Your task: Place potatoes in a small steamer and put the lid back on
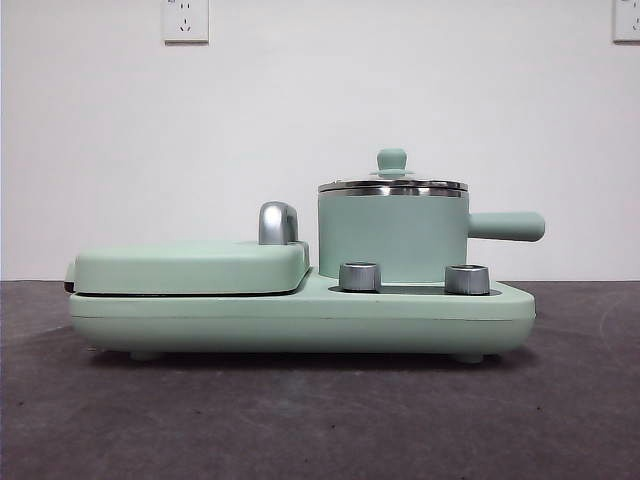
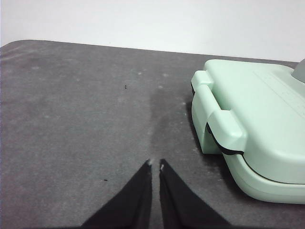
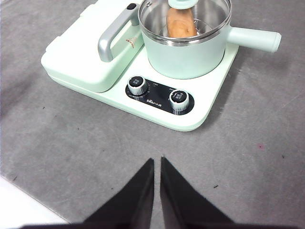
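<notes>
Showing through the clear glass lid (image 3: 185,14), the orange-brown potato (image 3: 180,24) lies inside the mint-green steamer (image 3: 186,55); left gripper (image 2: 156,164) and right gripper (image 3: 157,161) rest nearly closed, holding nothing.

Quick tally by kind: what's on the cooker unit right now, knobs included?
Potato: 1, inside the steamer
Steamer: 1
Glass lid: 1, on the steamer
Griddle cover: 1, closed
Control knobs: 2
Total: 6

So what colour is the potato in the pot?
Orange-brown; the potato shows best in the right wrist view, through the lid.
</notes>
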`<state>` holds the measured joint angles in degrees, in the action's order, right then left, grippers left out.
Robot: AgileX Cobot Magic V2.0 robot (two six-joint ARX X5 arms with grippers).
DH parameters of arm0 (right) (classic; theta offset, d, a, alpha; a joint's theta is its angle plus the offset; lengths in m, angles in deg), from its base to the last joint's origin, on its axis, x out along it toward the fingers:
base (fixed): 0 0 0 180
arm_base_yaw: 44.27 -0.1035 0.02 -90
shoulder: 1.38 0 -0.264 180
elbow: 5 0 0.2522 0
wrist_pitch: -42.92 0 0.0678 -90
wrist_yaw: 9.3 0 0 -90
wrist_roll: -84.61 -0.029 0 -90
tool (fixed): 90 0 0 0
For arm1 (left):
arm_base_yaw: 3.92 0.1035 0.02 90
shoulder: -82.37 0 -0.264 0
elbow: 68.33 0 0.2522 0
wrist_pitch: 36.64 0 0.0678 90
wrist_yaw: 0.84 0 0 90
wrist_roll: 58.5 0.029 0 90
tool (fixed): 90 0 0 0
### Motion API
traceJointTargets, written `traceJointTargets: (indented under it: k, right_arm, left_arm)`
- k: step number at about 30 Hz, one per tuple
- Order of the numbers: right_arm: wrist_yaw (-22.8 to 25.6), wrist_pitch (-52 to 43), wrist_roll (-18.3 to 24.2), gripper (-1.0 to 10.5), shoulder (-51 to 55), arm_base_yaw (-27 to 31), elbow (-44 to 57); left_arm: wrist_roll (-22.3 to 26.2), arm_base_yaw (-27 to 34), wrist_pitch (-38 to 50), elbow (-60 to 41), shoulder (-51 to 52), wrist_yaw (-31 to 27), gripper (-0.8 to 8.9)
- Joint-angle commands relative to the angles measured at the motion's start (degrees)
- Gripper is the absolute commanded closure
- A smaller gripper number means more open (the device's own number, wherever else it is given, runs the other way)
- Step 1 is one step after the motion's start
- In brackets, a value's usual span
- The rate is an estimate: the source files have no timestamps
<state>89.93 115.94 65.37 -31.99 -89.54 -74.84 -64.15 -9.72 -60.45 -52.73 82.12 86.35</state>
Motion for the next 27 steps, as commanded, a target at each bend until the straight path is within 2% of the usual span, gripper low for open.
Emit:
traceJointTargets:
  k: [1,12,16,20,23,27]
  right_arm:
    - [0.2,-0.6,0.6,9.3,-0.3,-0.5,-0.5]
    - [0.9,-0.9,0.6,9.3,0.9,0.6,-0.3]
    - [0.6,-4.0,0.8,9.3,2.9,11.0,2.4]
    - [1.1,-17.9,2.4,9.3,8.0,26.3,13.7]
    - [0.5,-30.0,8.6,9.3,14.0,35.2,24.8]
    - [-2.1,-37.3,16.5,9.3,21.8,42.5,37.5]
  left_arm:
    - [0.3,-0.1,0.9,-1.1,0.1,0.0,7.89]
    - [0.3,-0.1,0.9,-1.1,0.1,0.0,7.89]
    - [0.3,-0.1,0.9,-1.1,0.1,0.0,7.89]
    - [0.3,-0.1,0.9,-1.1,0.1,0.0,7.89]
    - [0.3,-0.1,0.9,-1.1,0.1,0.0,7.89]
    - [0.3,-0.1,0.9,-1.1,0.1,0.0,7.89]
